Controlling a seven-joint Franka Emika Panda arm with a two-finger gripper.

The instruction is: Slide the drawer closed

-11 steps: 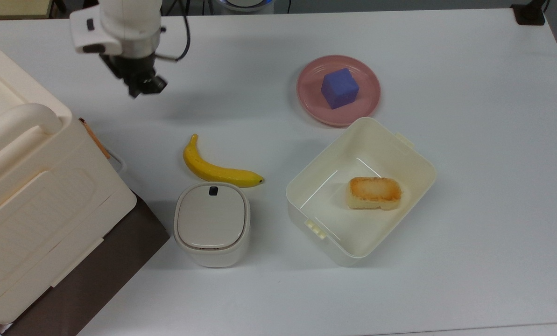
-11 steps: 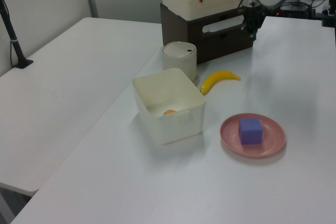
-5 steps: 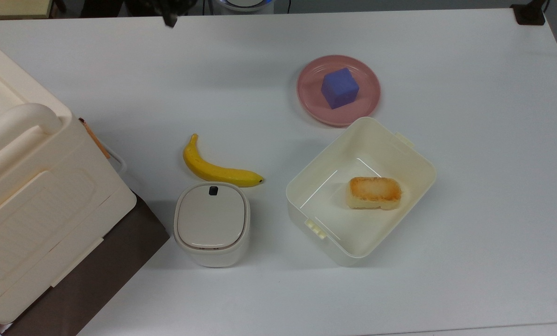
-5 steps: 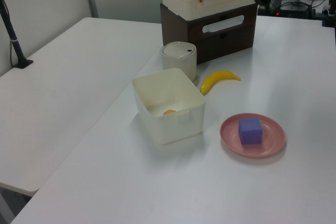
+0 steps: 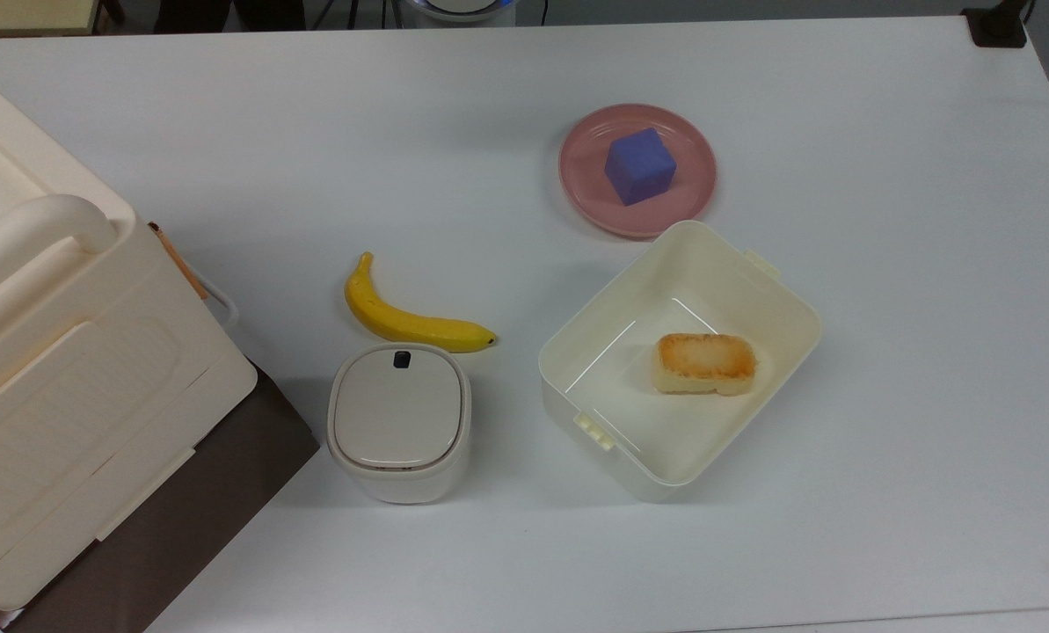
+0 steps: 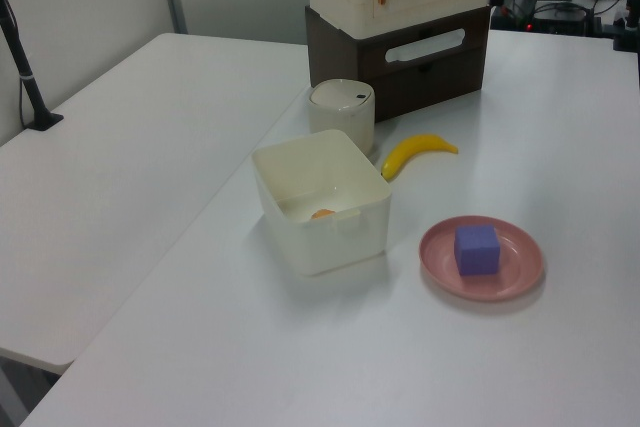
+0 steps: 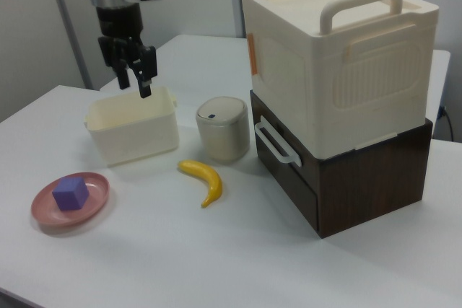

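My black two-finger hand [image 7: 133, 77] raised, fingers apart, holding nothing, dark brown wooden drawer with white loop handle [image 7: 277, 142] flush, well away.

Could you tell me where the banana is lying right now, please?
The banana lies on the table in the top view's left-centre, just above the lidded white bin and left of the open cream tub, apart from the drawer.

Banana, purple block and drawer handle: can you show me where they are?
banana [image 5: 405, 321]: top view, middle of its yellow curve.
purple block [image 5: 638, 165]: top view, its top face.
drawer handle [image 7: 278, 145]: right view, the white loop's front bar.
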